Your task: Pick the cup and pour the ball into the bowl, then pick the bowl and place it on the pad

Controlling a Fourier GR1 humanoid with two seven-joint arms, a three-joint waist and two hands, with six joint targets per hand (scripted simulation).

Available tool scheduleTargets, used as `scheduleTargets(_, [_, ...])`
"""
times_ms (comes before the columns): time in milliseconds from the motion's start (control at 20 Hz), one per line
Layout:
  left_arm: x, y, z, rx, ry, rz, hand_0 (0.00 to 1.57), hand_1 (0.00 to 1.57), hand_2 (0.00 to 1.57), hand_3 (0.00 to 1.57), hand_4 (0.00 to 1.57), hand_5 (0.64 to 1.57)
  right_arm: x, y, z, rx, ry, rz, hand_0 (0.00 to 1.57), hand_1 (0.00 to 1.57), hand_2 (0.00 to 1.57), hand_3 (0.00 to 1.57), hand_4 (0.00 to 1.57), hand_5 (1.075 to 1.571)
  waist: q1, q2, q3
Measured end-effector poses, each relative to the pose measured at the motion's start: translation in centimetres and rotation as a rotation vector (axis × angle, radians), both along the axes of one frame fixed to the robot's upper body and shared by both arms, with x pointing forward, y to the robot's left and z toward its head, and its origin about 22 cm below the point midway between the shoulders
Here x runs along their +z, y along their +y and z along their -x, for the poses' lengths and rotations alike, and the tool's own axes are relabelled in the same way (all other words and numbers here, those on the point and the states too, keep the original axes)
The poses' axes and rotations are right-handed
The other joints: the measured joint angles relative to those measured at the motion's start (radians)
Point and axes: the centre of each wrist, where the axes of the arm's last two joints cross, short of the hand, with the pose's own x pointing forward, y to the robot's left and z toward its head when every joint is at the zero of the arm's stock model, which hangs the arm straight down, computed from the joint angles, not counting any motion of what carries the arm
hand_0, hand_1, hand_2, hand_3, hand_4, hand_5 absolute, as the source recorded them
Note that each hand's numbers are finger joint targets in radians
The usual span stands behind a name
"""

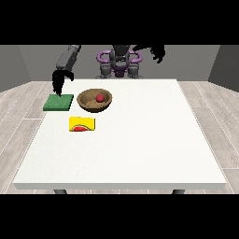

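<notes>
A brown wooden bowl (94, 101) stands on the white table (140, 140) at the far left-centre, with a red ball (100, 98) inside it. A yellow cup (82, 124) lies on its side just in front of the bowl. A green pad (59, 102) lies left of the bowl. The hand at the view's left (59, 81) hangs just above the pad's far edge, fingers pointing down and straight, holding nothing. The hand at the view's right (157, 52) is raised beside the robot's torso, away from the table, with its fingers somewhat curled and nothing in it.
The robot's torso (119, 60) stands behind the table's far edge. Wide bare table surface stretches to the right and front of the objects.
</notes>
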Motion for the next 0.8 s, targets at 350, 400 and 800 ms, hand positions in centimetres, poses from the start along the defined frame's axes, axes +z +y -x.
scheduleTargets(350, [4.6, 11.3, -1.7, -0.17, -0.033, 0.136, 0.0, 0.0, 0.0, 0.0, 0.35, 1.504, -0.6, 1.7, -0.5, -0.077, -0.051, -0.047, 0.0, 0.0, 0.0, 0.0, 0.0, 1.569, 0.08, 0.068, 0.0072])
scheduleTargets(400, [5.3, 12.5, -1.9, -0.182, -0.034, 0.15, 0.0, 0.0, 0.0, 0.0, 0.33, 1.511, -0.4, 2.1, -0.9, -0.08, -0.057, -0.049, 0.0, 0.0, 0.0, 0.0, 0.0, 1.568, 0.081, 0.075, 0.0081])
scheduleTargets(800, [7.6, 22.1, -1.2, -0.168, -0.069, 0.192, 0.0, 0.0, 0.0, 0.0, 0.28, 1.509, -1.6, 4.0, -2.9, -0.044, -0.056, -0.071, 0.0, 0.0, 0.0, 0.0, 0.0, 1.569, 0.049, 0.12, 0.0114])
